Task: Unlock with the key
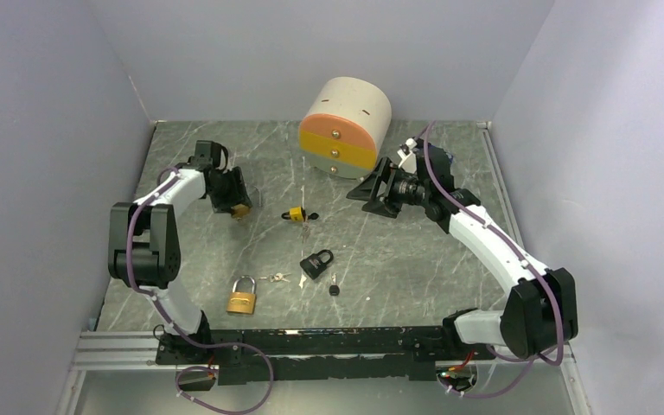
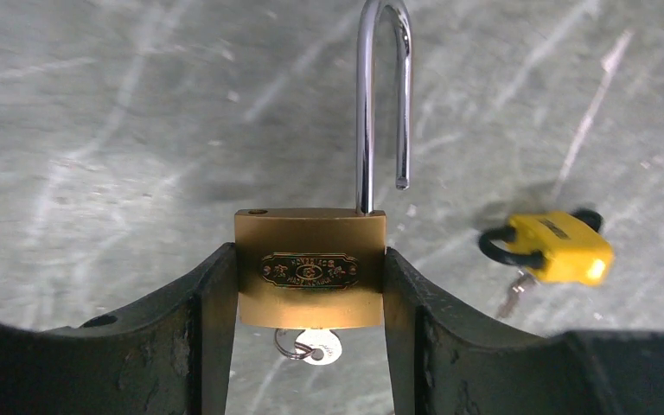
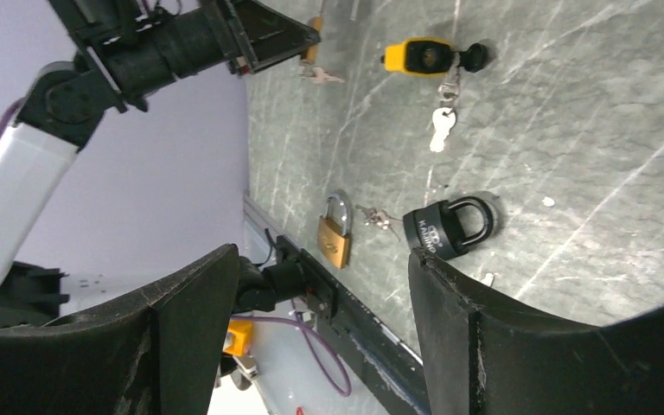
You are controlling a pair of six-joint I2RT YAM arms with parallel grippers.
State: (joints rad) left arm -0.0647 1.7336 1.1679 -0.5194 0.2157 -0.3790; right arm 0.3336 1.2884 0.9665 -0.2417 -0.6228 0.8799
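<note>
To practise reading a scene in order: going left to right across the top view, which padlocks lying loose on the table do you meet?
brass padlock → yellow padlock → black padlock

Counter [image 1: 415, 259] is dark grey-green, marbled with pale white veins, and the walls [image 1: 43, 130] are pale lavender. Brass padlock [image 2: 309, 268] in the black left fingers [image 2: 181, 346] has a gold-yellow body with a dark oval scrollwork emblem, a chrome shackle [image 2: 365, 104] and a silver key [image 2: 318, 345]. The second brass padlock [image 1: 241, 299] has the same gold and chrome, the yellow padlock [image 2: 562, 248] has a black shackle, and the black padlock [image 1: 316, 262] is black all over. Drawer unit [image 1: 346, 104] is cream with fronts orange, yellow, grey-green top down; cables [image 1: 519, 252] purple.
</note>
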